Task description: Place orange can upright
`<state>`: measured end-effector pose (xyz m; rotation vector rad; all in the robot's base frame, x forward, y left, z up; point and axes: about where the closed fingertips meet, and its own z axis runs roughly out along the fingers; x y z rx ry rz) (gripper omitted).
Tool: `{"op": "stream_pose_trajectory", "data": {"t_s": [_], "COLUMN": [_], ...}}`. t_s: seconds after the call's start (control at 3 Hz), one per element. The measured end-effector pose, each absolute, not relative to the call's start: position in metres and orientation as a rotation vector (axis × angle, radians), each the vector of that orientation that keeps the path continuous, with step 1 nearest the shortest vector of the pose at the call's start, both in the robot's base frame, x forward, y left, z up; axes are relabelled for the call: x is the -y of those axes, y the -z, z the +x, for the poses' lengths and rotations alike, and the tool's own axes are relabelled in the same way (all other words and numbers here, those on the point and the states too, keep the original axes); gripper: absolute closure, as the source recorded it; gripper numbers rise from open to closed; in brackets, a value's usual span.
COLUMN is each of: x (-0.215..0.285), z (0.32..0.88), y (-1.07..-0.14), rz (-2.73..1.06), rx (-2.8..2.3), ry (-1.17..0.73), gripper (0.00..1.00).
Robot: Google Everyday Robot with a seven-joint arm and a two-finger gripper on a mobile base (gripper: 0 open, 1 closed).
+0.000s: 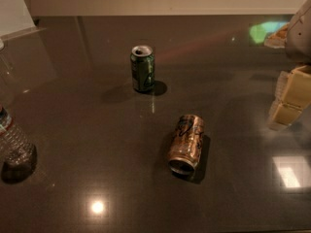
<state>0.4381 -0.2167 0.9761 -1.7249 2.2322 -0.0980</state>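
Lying on its side near the middle of the dark table [73, 188], the orange can [186, 142] points one end toward the camera. A green can [142, 68] stands upright behind it, well apart. At the right edge hangs the tool [290, 100], clear of both; whether it is apart or together I cannot tell.

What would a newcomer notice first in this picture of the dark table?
First comes the shiny copper-orange aluminium drink can, lying on its side right of the middle of the dark glossy table, with one end toward the camera. Behind it to the left, a green aluminium can stands upright. The robot's pale gripper hangs at the right edge, apart from both cans.
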Motion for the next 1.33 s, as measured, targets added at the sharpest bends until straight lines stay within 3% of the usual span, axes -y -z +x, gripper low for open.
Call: {"op": "stream_pose_trajectory", "data": {"t_s": [0.67,1.33], "x": [0.199,0.124], "z": [0.439,0.431], "y": [-0.967,-0.941], "rz": [-1.833,-2.217], "rx": [-2.155,-1.73], "ry": [0.055,-0.118], "gripper": [0.0,0.0]}}
